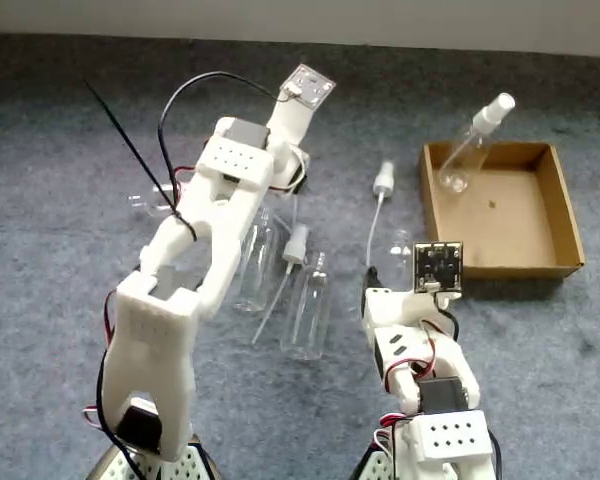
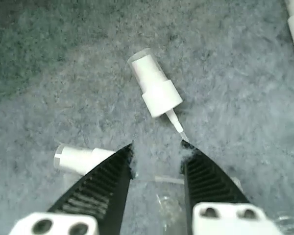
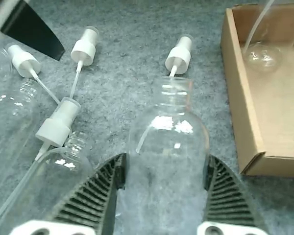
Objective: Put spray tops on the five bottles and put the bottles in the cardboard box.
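My right gripper (image 3: 165,159) is shut on a clear bottle (image 3: 167,142) with an uncapped neck, low over the carpet (image 1: 400,255). Just beyond the bottle's mouth lies a white spray top (image 3: 179,51), its tube pointing at the opening. My left gripper (image 2: 157,147) hangs open above the carpet, with a white spray top (image 2: 154,83) lying just past its fingertips and another spray top (image 2: 76,159) beside one finger. The cardboard box (image 1: 560,200) sits at the far right, and a capped bottle (image 1: 472,145) leans on its back wall.
Two uncapped bottles (image 1: 255,260) (image 1: 310,300) lie between the arms with a loose spray top (image 1: 296,245) and its long tube. Another clear bottle (image 1: 150,202) lies left of the left arm (image 1: 230,190). Grey carpet covers the table.
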Robot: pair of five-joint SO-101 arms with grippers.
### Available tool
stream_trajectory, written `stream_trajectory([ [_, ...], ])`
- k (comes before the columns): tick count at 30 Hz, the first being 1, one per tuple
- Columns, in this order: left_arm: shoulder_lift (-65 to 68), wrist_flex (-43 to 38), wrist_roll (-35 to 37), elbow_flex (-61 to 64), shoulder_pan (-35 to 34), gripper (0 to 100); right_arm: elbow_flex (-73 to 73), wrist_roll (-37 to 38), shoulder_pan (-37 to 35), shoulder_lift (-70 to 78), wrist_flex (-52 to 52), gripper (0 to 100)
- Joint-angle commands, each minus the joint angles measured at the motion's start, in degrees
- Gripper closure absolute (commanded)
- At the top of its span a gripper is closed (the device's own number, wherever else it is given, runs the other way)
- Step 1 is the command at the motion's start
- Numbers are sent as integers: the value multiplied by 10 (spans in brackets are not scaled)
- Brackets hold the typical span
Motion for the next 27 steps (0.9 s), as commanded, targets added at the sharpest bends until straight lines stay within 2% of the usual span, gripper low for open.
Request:
stream_trajectory([
  [1, 76, -4, 12, -156, -7, 870, -5, -2, 6, -5, -13, 835],
  [5, 146, -4, 90, -262, -2, 870, -5, -2, -8, -5, -13, 835],
  [13, 266, -1, 96, -393, 0, 869, -4, -2, -17, -5, -13, 835],
  [18, 302, 49, 97, -444, 1, 869, -4, -1, -17, -5, -13, 835],
  [27, 335, 106, 96, -467, 1, 870, -4, -1, -17, -5, -13, 835],
])
